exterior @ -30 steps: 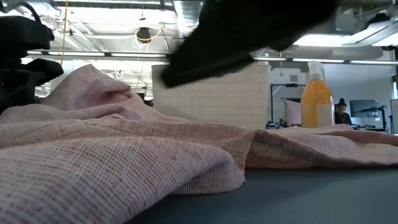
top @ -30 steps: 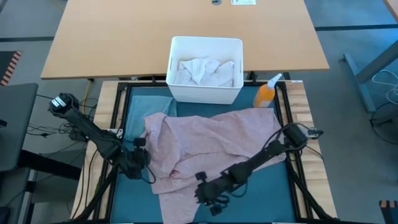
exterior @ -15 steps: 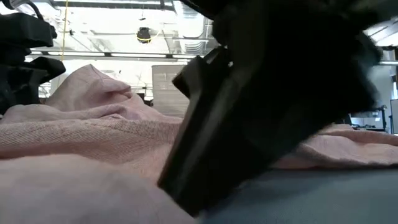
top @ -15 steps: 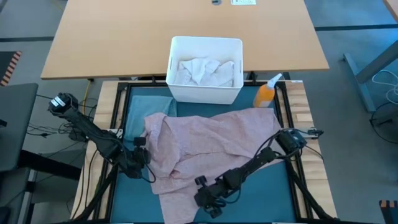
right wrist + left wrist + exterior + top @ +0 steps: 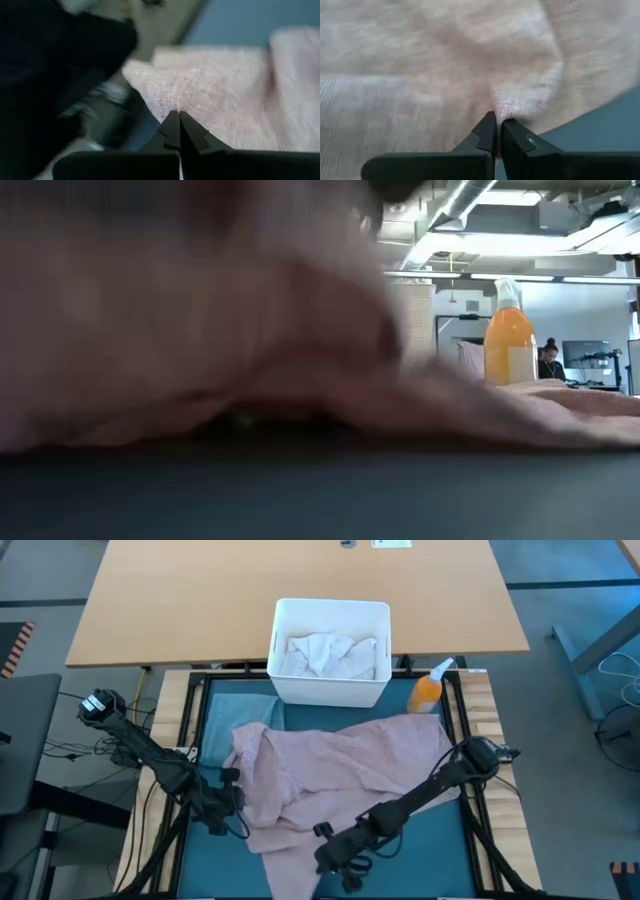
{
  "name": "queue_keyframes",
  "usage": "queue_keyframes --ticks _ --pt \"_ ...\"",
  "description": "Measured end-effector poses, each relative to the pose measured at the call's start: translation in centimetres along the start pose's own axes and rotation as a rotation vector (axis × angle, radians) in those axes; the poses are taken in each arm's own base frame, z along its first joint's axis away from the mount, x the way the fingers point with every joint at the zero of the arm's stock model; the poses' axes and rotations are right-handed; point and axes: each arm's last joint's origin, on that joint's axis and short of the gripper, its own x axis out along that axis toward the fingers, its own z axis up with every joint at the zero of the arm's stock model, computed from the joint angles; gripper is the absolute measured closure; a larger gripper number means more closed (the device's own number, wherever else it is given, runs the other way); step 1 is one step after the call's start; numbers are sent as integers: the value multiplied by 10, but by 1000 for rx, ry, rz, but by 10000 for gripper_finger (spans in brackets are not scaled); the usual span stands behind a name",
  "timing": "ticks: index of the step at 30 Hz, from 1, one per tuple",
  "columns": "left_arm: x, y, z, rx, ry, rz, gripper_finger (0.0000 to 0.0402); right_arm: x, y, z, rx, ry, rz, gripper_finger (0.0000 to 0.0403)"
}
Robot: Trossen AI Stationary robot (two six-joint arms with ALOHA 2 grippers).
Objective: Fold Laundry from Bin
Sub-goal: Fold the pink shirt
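Note:
A dusty pink shirt (image 5: 340, 765) lies spread and rumpled on the teal mat (image 5: 440, 840). My left gripper (image 5: 228, 808) is at the shirt's left edge and is shut on the cloth (image 5: 497, 120). My right gripper (image 5: 330, 858) is over the shirt's near part, also shut on pink cloth (image 5: 176, 116). In the low view the pink cloth (image 5: 200, 310) fills the left of the picture, raised off the mat. The white bin (image 5: 282, 640) stands at the far edge of the mat with white cloth (image 5: 325, 652) in it. My left gripper pinches a bunched bit of the shirt's left edge (image 5: 515, 105) between its two fingertips, slanting down from the table's left. One layer or several, I cannot tell. The cloth around the hold is raised off the mat. My right gripper pinches the shirt near its near edge (image 5: 165, 102) between its fingertips, slanting down from the table's right. The held part is raised, with a dark gap under the cloth (image 5: 280, 420); the far part of the shirt lies on the mat.
An orange spray bottle (image 5: 428, 690) stands upright at the mat's far right, beside the bin, and shows in the low view (image 5: 508, 340). A wooden tabletop (image 5: 200, 600) lies beyond the bin. Bare mat shows near the right and left front corners.
My right gripper went down onto the shirt's near part, took hold and came up a little with it. That part of the shirt now hangs raised close before the low camera, while the far part has stayed flat. My left gripper stays at the shirt's left edge.

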Motion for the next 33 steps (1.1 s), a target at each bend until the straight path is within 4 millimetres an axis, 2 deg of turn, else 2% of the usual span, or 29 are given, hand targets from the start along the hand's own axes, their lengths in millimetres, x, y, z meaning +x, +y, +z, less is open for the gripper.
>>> queue_keyframes --ticks 6,11,14,20,23,27,30,33 --pt "-4 -16 17 -26 -149 -207 401 -32 41 20 88 -52 245 390" --pt "-12 -30 26 -31 -287 -310 401 -36 75 17 167 -45 329 389" --pt "-15 -35 27 -28 -323 -323 401 -38 86 16 224 -45 329 382" --pt "-17 -39 25 -35 -321 -349 391 -37 73 18 337 -36 287 338" --pt "-19 -41 27 -55 -308 -373 367 -38 63 16 383 30 299 319" --pt "-34 -44 42 -37 -329 -382 324 -44 53 12 446 154 335 294" --pt "-50 -41 54 13 -326 -287 293 -53 42 9 446 237 338 281" --pt "-67 -31 65 4 -305 -92 270 -70 29 8 401 267 236 275"
